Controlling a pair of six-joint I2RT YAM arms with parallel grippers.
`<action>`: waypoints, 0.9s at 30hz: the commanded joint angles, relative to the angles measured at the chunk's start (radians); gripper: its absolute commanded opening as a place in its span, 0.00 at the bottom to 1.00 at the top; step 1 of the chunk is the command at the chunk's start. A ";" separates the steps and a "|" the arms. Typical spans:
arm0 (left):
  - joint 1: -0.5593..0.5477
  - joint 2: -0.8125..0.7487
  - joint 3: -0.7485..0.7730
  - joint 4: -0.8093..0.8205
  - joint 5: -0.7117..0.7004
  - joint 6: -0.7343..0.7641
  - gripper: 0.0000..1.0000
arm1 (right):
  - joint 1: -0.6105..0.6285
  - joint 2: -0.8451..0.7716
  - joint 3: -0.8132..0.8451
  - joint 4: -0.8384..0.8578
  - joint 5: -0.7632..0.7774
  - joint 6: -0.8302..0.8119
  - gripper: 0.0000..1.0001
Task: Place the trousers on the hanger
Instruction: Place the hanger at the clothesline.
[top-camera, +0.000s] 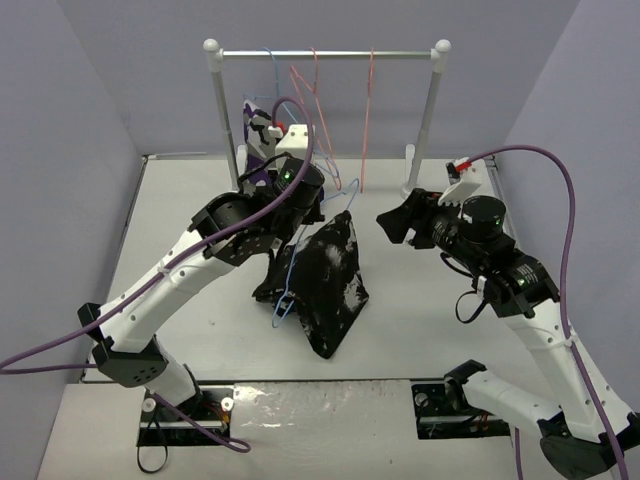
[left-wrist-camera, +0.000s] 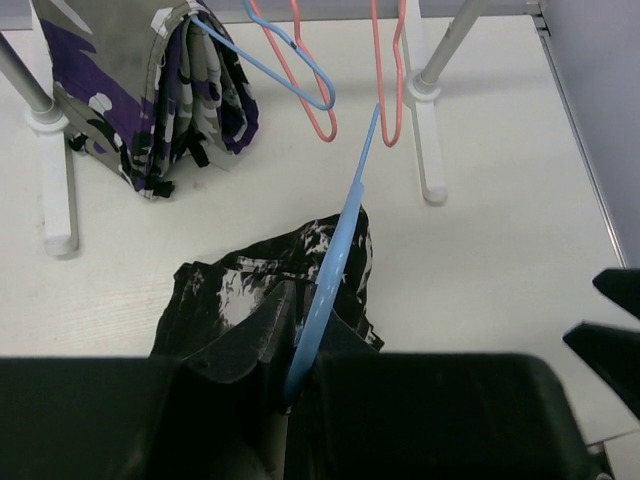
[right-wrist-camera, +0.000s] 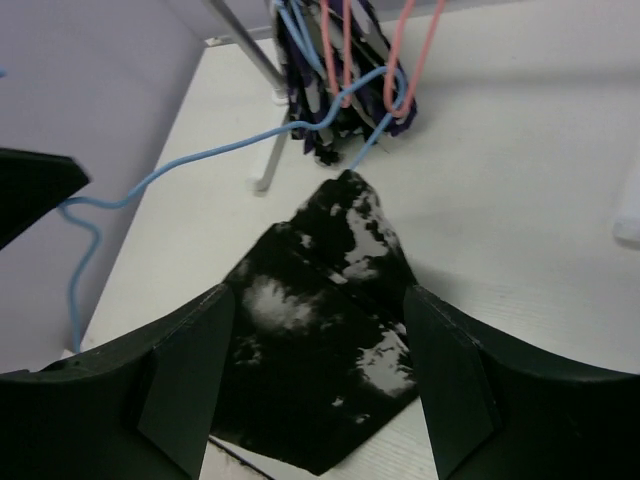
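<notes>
Your left tool (left-wrist-camera: 300, 362) pinches the thin light-blue wire hanger (left-wrist-camera: 345, 225). The black, white-splotched fabric trousers (top-camera: 330, 275) drape over it above the surface (top-camera: 430, 320), just left of your spread right tool (top-camera: 392, 226).

Trousers (top-camera: 335, 275): black, white-splotched, draped tent-like over hanger (left-wrist-camera: 340, 240), lower part hanging above table (top-camera: 430, 330). Hanger: light-blue wire, tilted, partly covered by fabric.

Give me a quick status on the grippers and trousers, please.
Left gripper shut on the hanger. Right gripper open, clear of the trousers. Trousers draped over it, hanging above table. Pink hangers behind, not in the way.
</notes>
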 joint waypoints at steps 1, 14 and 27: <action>-0.010 0.026 0.050 0.177 -0.084 -0.042 0.00 | 0.102 0.000 -0.035 0.163 -0.013 0.039 0.66; 0.030 0.162 0.119 0.191 -0.095 -0.029 0.00 | 0.307 0.129 -0.043 0.291 0.079 -0.082 0.69; 0.064 0.075 0.006 0.342 -0.011 0.037 0.00 | 0.352 0.219 -0.089 0.436 0.082 -0.104 0.68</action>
